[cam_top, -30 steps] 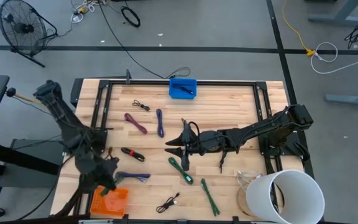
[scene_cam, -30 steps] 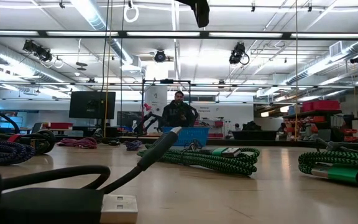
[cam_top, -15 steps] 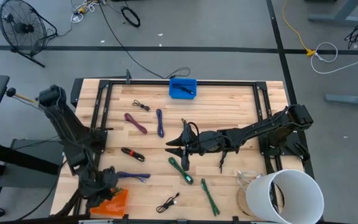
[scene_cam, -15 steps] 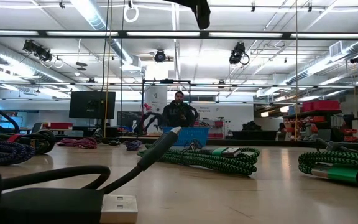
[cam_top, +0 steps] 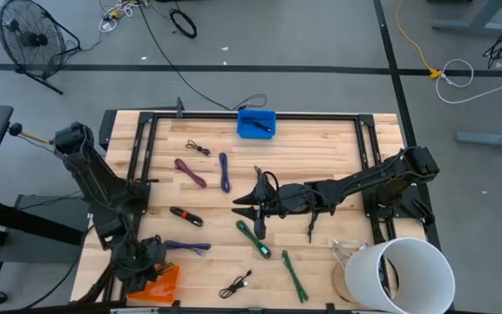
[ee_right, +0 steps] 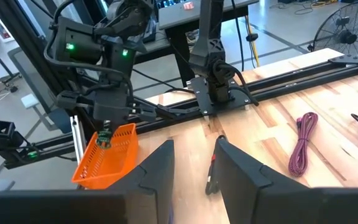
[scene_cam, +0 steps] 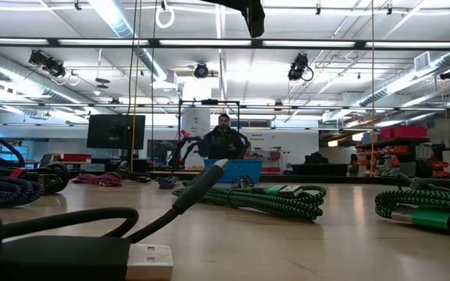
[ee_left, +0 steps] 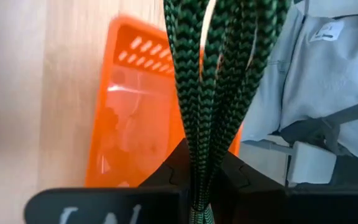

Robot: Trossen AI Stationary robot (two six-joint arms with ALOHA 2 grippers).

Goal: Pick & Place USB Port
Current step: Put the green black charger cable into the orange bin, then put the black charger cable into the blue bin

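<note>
Finding nothing readable anywhere. Catching only a small white tag [ee_left: 325,31] on grey fabric [ee_left: 328,93] in the left wrist view, its print too fine to make out. Also spotting pale strokes on the dark bar [ee_left: 104,205] close to that camera, not resolving into letters.
</note>
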